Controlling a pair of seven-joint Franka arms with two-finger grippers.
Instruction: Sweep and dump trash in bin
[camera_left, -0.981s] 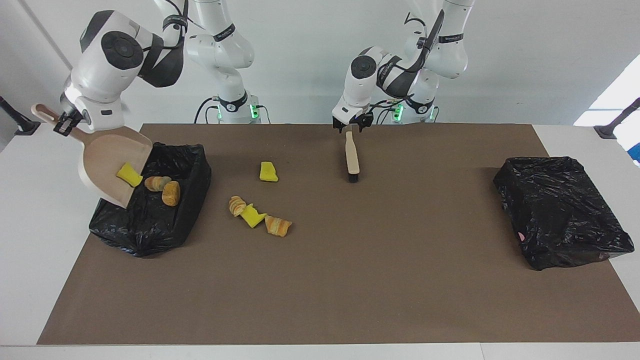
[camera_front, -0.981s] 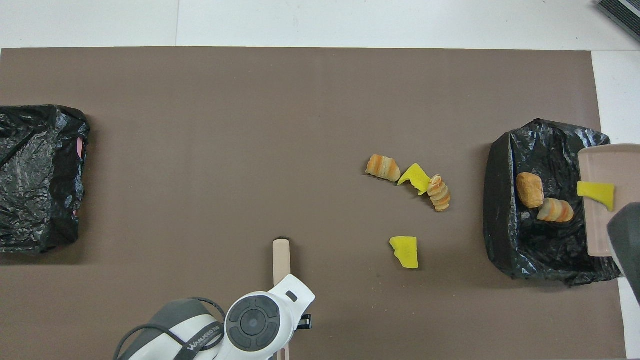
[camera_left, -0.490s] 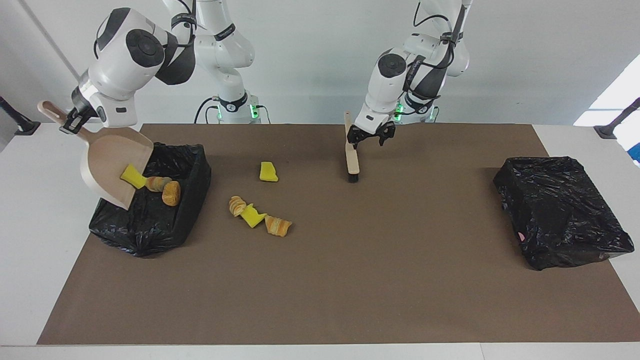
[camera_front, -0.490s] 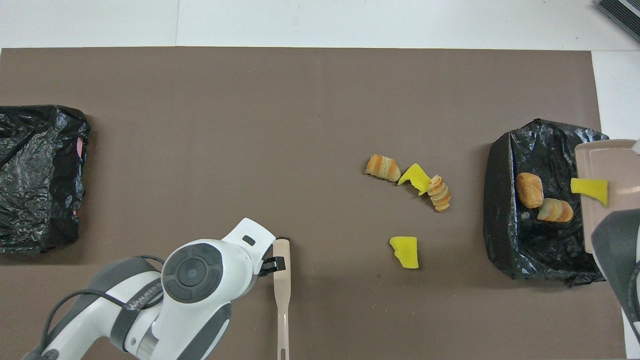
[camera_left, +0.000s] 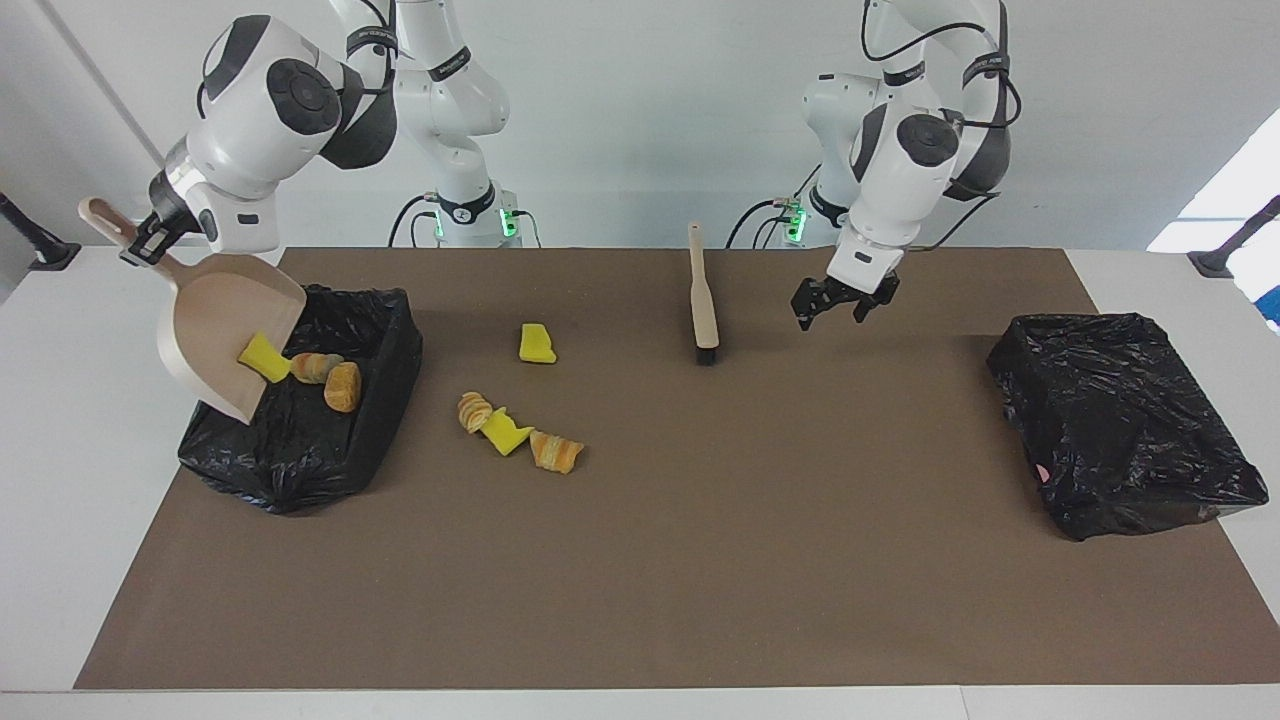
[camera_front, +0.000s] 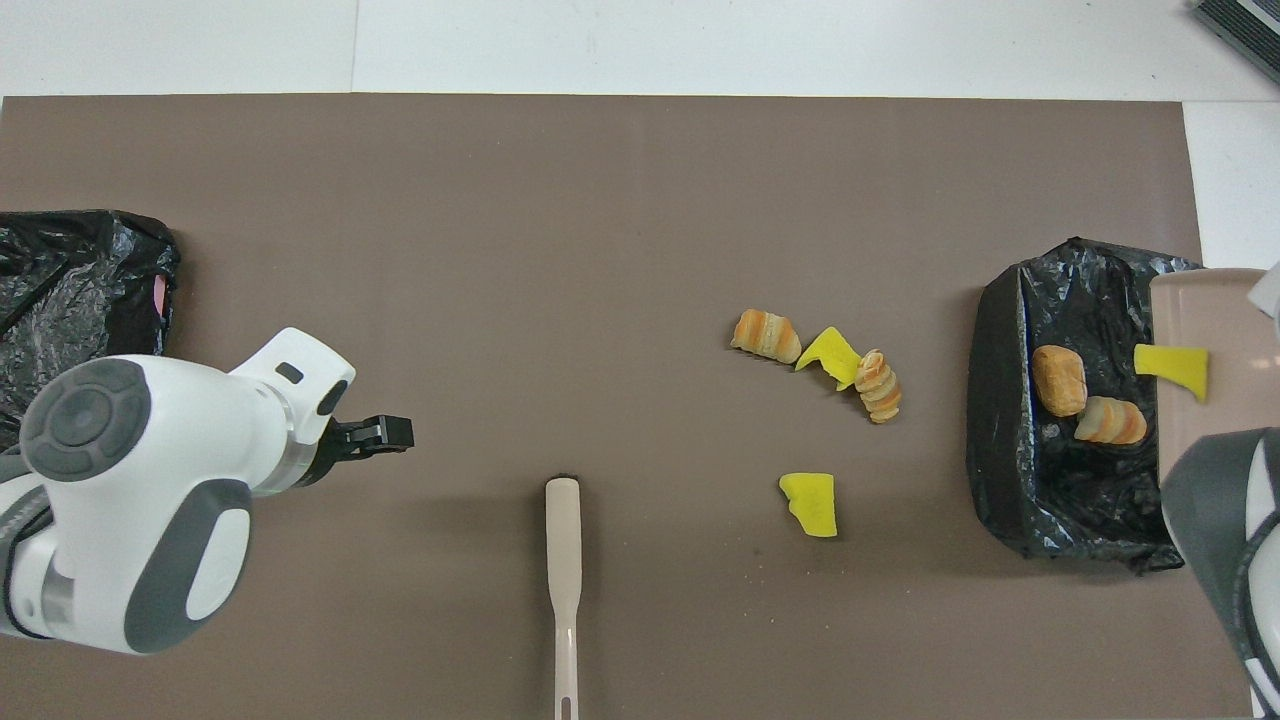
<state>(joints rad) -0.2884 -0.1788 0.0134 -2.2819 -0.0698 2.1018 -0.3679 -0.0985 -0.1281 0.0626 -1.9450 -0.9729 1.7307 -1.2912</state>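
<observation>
Worktop (camera_left: 120, 500), white, carrying a brown mat (camera_left: 700, 560) that fills most of both views. Two black-lined bins on the mat: one bin (camera_left: 1130, 430) at the right of the facing view, its top covered by the black liner; the other bin (camera_left: 385, 330) at the left of that view, open, toward the right arm's end. Right arm comes in from the upper left of the facing view; right gripper (camera_left: 140, 243) has its jaws pinched on the handle of a beige dustpan (camera_left: 215, 330), which hangs tilted, mouth down, over the open bin's outer edge. Left arm stands at the upper right of the facing view; left gripper (camera_left: 843, 300) hovers over bare mat between the brush and the covered bin, jaws spread, holding nothing. Brush (camera_left: 703, 300), beige handle with dark bristles, lies flat on the mat at upper centre of the facing view, apart from both grippers. Trash, seven bits: one yellow wedge (camera_left: 262, 358) lies on the dustpan's blade at its lip; two bread pieces (camera_left: 330, 377) lie in the open bin just beside that lip. On the mat, left of centre in the facing view, a lone yellow wedge (camera_left: 537, 343) lies nearer the robots, and a touching cluster (camera_left: 515, 432) of two croissant bits with a yellow wedge between them lies farther from the robots.
</observation>
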